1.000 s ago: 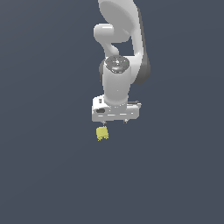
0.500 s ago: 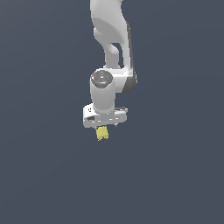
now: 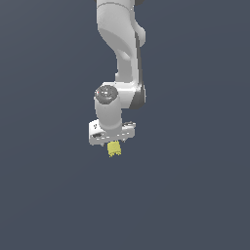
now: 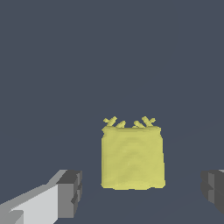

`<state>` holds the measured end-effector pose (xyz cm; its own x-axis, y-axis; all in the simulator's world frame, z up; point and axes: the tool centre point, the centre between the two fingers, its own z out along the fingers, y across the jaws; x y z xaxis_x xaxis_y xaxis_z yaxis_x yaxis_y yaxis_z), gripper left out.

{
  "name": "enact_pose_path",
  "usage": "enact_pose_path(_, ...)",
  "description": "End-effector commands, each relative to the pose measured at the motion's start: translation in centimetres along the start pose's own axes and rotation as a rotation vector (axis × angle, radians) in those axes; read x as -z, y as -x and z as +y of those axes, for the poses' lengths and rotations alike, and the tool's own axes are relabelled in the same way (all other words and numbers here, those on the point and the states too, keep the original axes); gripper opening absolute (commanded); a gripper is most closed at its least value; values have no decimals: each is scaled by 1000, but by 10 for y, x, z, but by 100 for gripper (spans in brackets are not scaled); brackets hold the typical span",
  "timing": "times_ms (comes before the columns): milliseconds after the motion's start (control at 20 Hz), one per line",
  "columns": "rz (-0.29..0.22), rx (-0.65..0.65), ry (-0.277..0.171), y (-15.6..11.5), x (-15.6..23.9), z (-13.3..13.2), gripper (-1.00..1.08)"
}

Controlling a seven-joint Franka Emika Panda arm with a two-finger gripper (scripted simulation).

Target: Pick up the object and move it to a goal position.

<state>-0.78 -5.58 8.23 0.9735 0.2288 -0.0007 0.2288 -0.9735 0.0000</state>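
**Wrist view: open jaws straddle the yellow piece, grasp not yet made**

Wrist view shows the gripper [image 4: 139,194] spread wide, one dark finger pad [image 4: 70,193] on one side and the other pad [image 4: 214,191] at the far edge of the picture. The pale-yellow blocky object [image 4: 133,156] sits in the gap between them, closer to the first pad, touching neither. Its little prongs line the edge that points away from the camera. Nothing is clamped: the tool is released.

In the exterior view the white Panda arm [image 3: 120,44] reaches down over the plain dark floor [image 3: 44,195], and the gripper [image 3: 113,139] hangs directly above the object [image 3: 114,149], which peeks out just beneath the hand. The fingertips themselves are hidden there, so how low they sit against the piece cannot be told from that view.

As a judgement, the step in hand is the approach for the pick, nearly finished. The next move calls for a small descent if the pads are not yet level with the block's sides, a slight centring, then closing the jaws on its two flat faces. No goal marker is visible in either view, so the carry direction cannot be told.
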Motion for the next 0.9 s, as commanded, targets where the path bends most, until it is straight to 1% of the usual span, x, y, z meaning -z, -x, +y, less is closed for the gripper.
enact_pose_path(0,0,0,0,0,0,0,100)
enact_pose_path(200,0,0,0,0,-6,0,100)
enact_pose_path(600,1,3,0,1,-41,0,100)
enact_pose_path(850,1,4,0,0,-51,0,100)
